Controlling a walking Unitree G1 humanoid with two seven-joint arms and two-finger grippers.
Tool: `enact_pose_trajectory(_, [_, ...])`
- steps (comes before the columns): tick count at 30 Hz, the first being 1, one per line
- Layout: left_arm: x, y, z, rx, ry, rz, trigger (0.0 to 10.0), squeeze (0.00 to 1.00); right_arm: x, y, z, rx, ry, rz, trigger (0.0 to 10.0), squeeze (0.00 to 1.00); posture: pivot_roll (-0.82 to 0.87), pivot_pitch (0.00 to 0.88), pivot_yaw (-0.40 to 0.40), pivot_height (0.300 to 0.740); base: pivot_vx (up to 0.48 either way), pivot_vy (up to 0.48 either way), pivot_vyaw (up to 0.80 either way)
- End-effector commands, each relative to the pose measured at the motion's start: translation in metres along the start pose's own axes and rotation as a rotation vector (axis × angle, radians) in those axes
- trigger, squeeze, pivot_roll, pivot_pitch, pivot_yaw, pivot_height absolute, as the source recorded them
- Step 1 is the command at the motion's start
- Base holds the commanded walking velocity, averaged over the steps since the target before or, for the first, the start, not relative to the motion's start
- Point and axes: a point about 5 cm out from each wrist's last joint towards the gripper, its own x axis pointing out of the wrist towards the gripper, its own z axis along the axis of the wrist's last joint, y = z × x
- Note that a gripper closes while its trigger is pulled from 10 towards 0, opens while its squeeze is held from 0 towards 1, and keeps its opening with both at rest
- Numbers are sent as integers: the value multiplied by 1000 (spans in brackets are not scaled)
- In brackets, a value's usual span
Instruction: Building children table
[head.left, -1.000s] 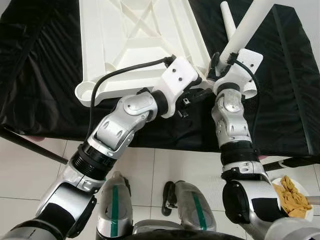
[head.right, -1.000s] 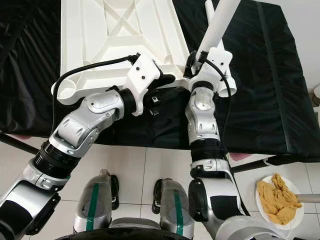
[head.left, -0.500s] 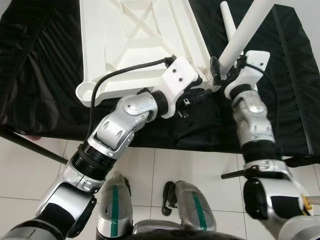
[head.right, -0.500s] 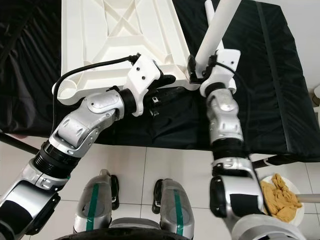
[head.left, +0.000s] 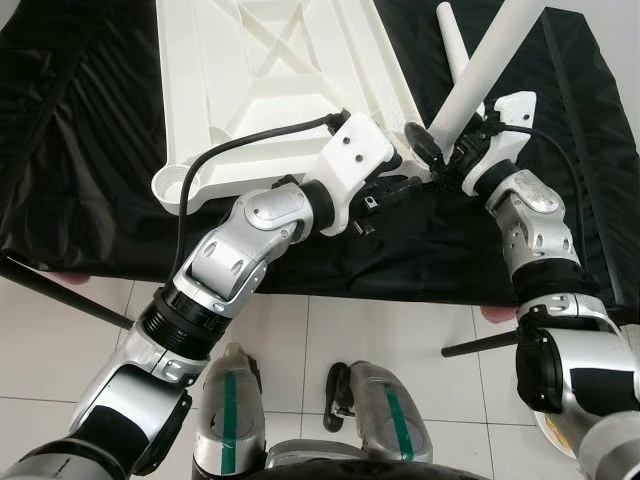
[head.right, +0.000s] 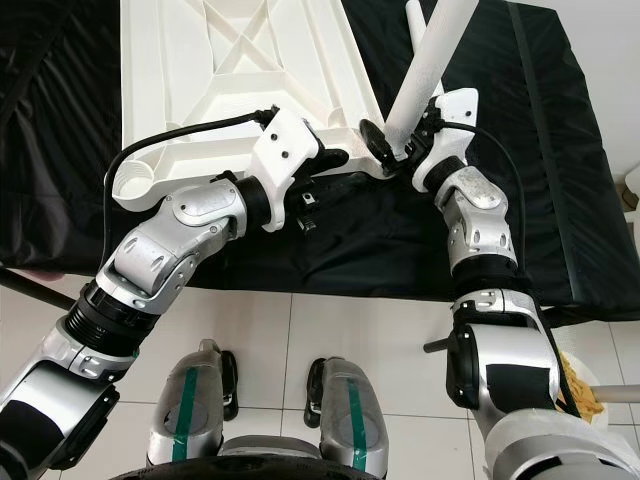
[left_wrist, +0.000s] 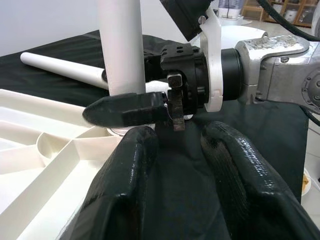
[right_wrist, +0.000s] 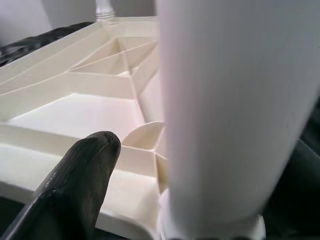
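A white plastic tabletop (head.left: 270, 70) lies upside down on a table covered in black cloth (head.left: 80, 150). My right gripper (head.left: 440, 150) is open around a white table leg (head.left: 480, 70). The leg leans up and to the right, with its lower end on the tabletop's near right corner socket (left_wrist: 120, 132). One right finger (right_wrist: 80, 185) shows beside the leg (right_wrist: 235, 110). My left gripper (head.left: 395, 188) hovers just before that corner, open, with only black cloth between its fingers (left_wrist: 125, 200). A second white leg (head.left: 452, 45) lies on the cloth behind.
The clothed table's front edge runs just beyond my feet on the white tile floor. Black metal bars stick out below it at left (head.left: 60, 290) and right (head.left: 480, 345). A bowl with a yellow cloth (head.right: 580, 385) sits on the floor at right.
My right forearm and elbow have swung out to the right while the gripper turned around the leg at the corner. The left arm has stayed where it was.
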Motion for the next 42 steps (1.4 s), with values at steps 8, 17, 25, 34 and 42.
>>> enact_pose_trajectory(8, [0, -2, 5, 14, -3, -63, 10000, 0, 2, -3, -6, 16, 25, 48, 6902, 0, 47, 16, -45, 740, 0, 0, 0])
enact_pose_trajectory(17, [0, -2, 5, 15, -4, -64, 10000, 0, -5, -12, -11, 31, 40, 49, 0, 0, 41, 17, -41, 740, 0, 0, 0])
enact_pose_trajectory(25, [1, -2, 6, 15, -4, -70, 10000, 0, -13, -18, -13, 42, 32, 33, 0, 0, 36, 17, -39, 740, 0, 0, 0])
enact_pose_trajectory(34, [1, -3, 6, 14, -5, -74, 10000, 0, -18, -31, -14, 15, 43, -138, 0, 0, 33, 19, -39, 740, 0, 0, 0])
enact_pose_trajectory(42, [-1, -4, 5, 8, -3, -69, 10000, 0, -15, -26, -16, 24, 3, -301, 10000, 0, 43, 27, -52, 740, 0, 0, 0])
